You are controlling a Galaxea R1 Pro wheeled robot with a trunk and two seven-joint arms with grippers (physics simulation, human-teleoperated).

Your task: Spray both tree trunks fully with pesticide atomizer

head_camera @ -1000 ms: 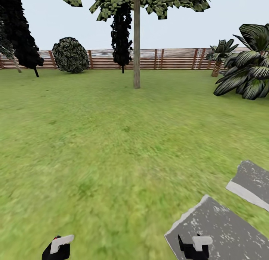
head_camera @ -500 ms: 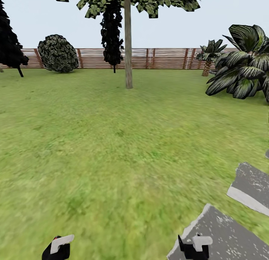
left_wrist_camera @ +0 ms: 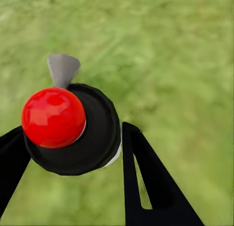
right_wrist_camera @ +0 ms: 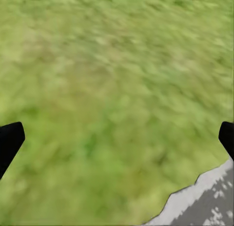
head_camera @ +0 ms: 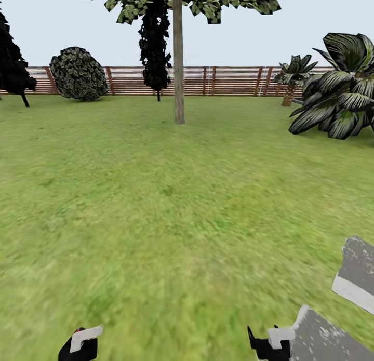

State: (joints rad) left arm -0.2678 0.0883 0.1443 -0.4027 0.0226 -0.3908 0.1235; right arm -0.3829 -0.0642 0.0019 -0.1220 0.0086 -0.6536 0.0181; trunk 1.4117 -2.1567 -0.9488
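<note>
The left gripper grips the red-capped sprayer; the right gripper hangs open over grass, tree trunk far ahead.

Off to my far left I saw a round leafy bush against the slats, a black conifer further along, and a short palm with broad-leaved plants at right; grey stone slabs lay low at my right, pale-edged
</note>
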